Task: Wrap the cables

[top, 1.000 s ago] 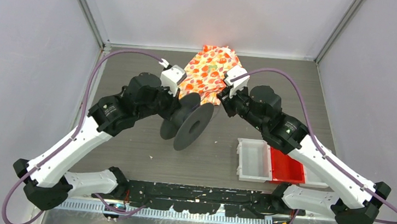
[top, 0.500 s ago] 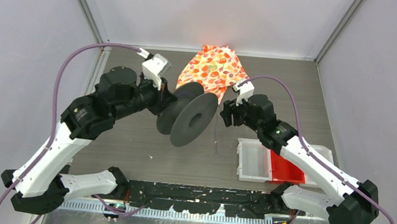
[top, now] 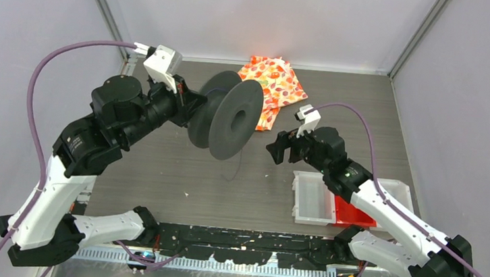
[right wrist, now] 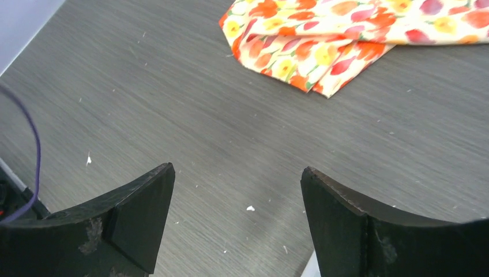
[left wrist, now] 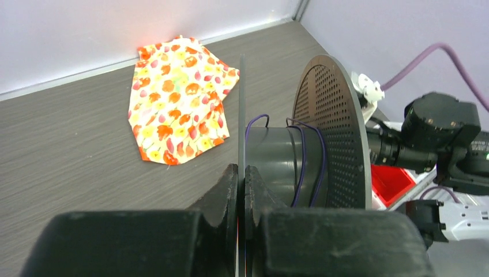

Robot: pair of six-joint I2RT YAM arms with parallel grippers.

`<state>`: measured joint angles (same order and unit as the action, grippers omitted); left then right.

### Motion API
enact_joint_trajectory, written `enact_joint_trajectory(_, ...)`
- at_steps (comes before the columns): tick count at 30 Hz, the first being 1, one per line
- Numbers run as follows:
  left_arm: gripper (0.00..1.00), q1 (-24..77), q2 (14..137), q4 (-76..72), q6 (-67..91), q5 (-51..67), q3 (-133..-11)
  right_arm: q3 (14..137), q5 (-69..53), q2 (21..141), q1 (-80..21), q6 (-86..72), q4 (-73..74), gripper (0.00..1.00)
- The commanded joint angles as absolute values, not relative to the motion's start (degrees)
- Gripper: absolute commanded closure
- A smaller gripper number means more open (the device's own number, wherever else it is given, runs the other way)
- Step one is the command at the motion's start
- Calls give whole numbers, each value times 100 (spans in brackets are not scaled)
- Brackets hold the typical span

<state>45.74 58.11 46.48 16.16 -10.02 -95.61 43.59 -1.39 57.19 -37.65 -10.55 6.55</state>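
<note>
A dark grey spool (top: 226,124) hangs in the air over the table, its flat discs on edge. My left gripper (top: 191,103) is shut on the thin rim of the near disc (left wrist: 241,115); in the left wrist view the left gripper (left wrist: 242,173) pinches that rim tight. A few turns of the thin dark cable (left wrist: 301,167) lie round the spool's core. A loose strand of the cable (top: 238,165) dangles below the spool, and the cable (right wrist: 36,144) shows at the left edge of the right wrist view. My right gripper (top: 276,148) stands to the right of the spool; the right gripper (right wrist: 236,179) is open with nothing in it.
A folded flowered cloth (top: 276,84) lies at the back of the table. A white bin (top: 312,198) and a red bin (top: 352,210) sit at the front right, under my right arm. Grey walls close the sides and back.
My left arm has carried the spool up and to the back left. My right gripper has opened and drawn away from the spool, toward the front right.
</note>
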Motion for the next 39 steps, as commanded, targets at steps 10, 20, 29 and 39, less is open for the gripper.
enact_joint_trajectory(10, 100, 4573, 5793, 3688, 1890, -1379, -10046, 3585, -652, 5503, -3740, -2786, -627, 10)
enact_joint_trajectory(20, 100, 4570, 5793, 3451, 1951, -1436, -9871, 3490, -642, 5517, -3739, -6040, -1044, 8)
enact_joint_trajectory(29, 100, 4571, 5763, 3209, 1960, -1449, -9703, 3714, -1446, 6197, -3783, -7512, -1256, 7)
enact_joint_trajectory(39, 100, 4572, 5722, 3043, 1951, -1522, -9553, 3245, -1625, 6475, -3940, -8252, -2187, 12)
